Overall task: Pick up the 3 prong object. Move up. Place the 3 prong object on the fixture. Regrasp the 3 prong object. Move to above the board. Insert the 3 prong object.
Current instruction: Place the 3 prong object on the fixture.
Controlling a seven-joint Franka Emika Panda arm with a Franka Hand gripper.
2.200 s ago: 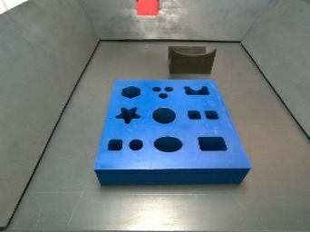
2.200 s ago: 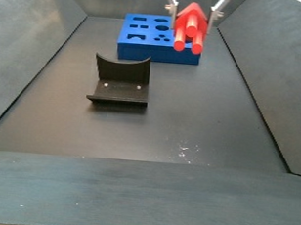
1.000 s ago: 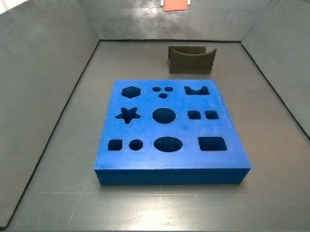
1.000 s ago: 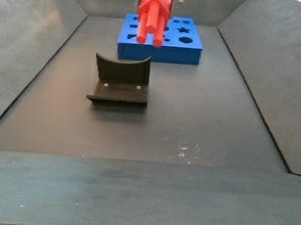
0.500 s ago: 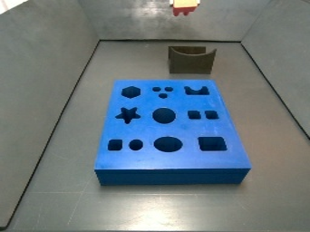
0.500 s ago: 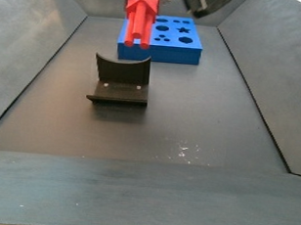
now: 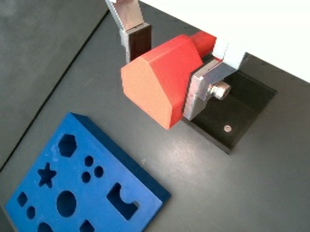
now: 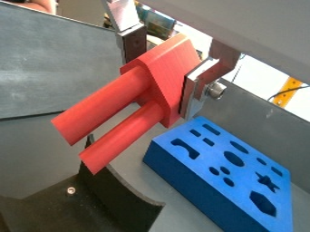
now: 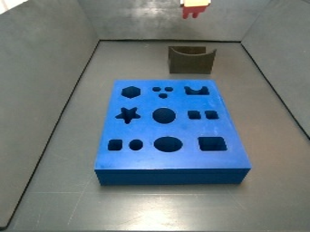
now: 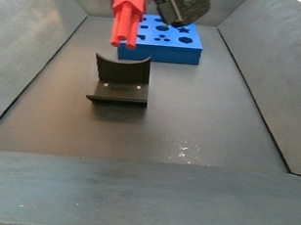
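Note:
My gripper (image 7: 168, 77) is shut on the 3 prong object (image 7: 160, 80), a bright red block. Its silver fingers (image 8: 198, 88) clamp the block's sides in both wrist views, and the long prongs (image 8: 111, 116) point away from the gripper. In a side view the 3 prong object (image 10: 123, 19) hangs prongs down just above the fixture (image 10: 121, 81), a dark notched block, without touching it. It also shows at the top edge of a side view (image 9: 193, 9), beyond the fixture (image 9: 191, 60). The blue board (image 9: 169, 127) with its shaped holes lies flat on the floor.
Grey sloping walls (image 9: 54, 109) enclose the dark floor on all sides. The board (image 10: 166, 39) lies behind the fixture in a side view. The fixture (image 7: 237, 109) and the board (image 7: 79, 181) both show below the gripper in a wrist view.
The gripper has carried the 3 prong object sideways from above the board's end to above the fixture, and it now hangs at about the same height over the notch.

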